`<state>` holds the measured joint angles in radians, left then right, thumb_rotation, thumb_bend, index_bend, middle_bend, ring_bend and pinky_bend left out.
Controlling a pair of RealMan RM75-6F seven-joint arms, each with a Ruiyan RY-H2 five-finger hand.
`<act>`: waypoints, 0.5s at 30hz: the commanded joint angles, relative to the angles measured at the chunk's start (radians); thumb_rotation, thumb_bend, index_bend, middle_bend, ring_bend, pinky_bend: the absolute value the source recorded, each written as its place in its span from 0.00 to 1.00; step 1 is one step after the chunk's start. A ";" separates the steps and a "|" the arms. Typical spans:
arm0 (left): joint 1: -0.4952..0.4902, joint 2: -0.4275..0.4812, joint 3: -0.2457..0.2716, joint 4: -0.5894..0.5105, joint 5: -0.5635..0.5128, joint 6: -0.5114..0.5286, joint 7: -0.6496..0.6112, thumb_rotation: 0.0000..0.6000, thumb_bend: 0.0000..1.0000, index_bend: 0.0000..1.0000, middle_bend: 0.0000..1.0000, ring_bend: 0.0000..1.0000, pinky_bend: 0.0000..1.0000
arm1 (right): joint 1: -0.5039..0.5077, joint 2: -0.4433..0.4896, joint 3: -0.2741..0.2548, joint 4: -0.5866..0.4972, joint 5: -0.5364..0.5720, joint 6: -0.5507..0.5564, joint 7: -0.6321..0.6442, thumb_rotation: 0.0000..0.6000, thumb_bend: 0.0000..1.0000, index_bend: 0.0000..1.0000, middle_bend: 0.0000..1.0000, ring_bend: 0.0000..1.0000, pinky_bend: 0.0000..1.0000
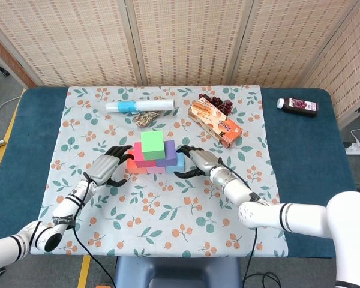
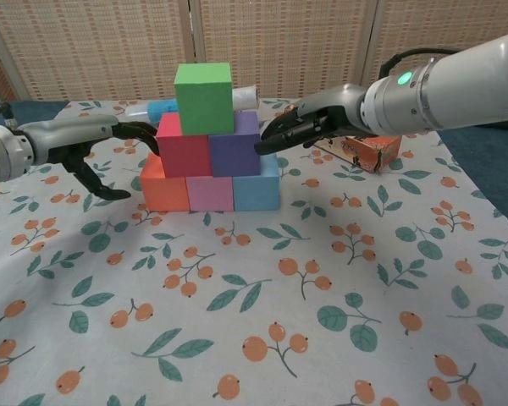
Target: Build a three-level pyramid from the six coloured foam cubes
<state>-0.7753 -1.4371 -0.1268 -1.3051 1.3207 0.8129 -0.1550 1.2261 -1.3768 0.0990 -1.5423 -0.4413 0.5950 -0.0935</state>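
Six foam cubes stand stacked as a pyramid on the flowered cloth. An orange cube [image 2: 163,185], a pink cube [image 2: 211,192] and a light blue cube [image 2: 256,188] form the bottom row. Above them sit a crimson cube [image 2: 183,145] and a purple cube [image 2: 234,145]. A green cube [image 2: 203,86] [image 1: 152,144] tops the stack. My left hand [image 2: 102,148] [image 1: 106,167] hovers just left of the stack, fingers spread and curved, holding nothing. On the other side my right hand [image 2: 309,127] [image 1: 197,162] is empty too, its fingertips close to the purple cube.
Behind the stack lie a white and blue tube [image 1: 139,106] and a small brown heap [image 1: 145,119]. An orange snack box [image 1: 215,122] and dark grapes [image 1: 217,103] sit at the back right. A juice bottle [image 1: 297,106] lies on the blue table surface at the far right.
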 commanded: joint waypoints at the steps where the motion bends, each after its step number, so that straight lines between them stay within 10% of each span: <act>1: 0.007 0.004 0.004 -0.002 0.001 0.008 -0.003 1.00 0.29 0.22 0.00 0.00 0.00 | -0.004 0.010 -0.002 -0.011 -0.001 0.006 -0.002 0.44 0.00 0.09 0.00 0.00 0.00; 15: 0.084 0.022 0.047 0.025 -0.030 0.028 -0.021 1.00 0.29 0.23 0.00 0.00 0.00 | -0.019 0.058 -0.052 -0.031 0.043 0.018 -0.040 0.45 0.00 0.09 0.00 0.00 0.00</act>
<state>-0.6968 -1.4107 -0.0847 -1.2886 1.2962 0.8445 -0.1777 1.2064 -1.3152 0.0531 -1.5801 -0.4038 0.6155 -0.1283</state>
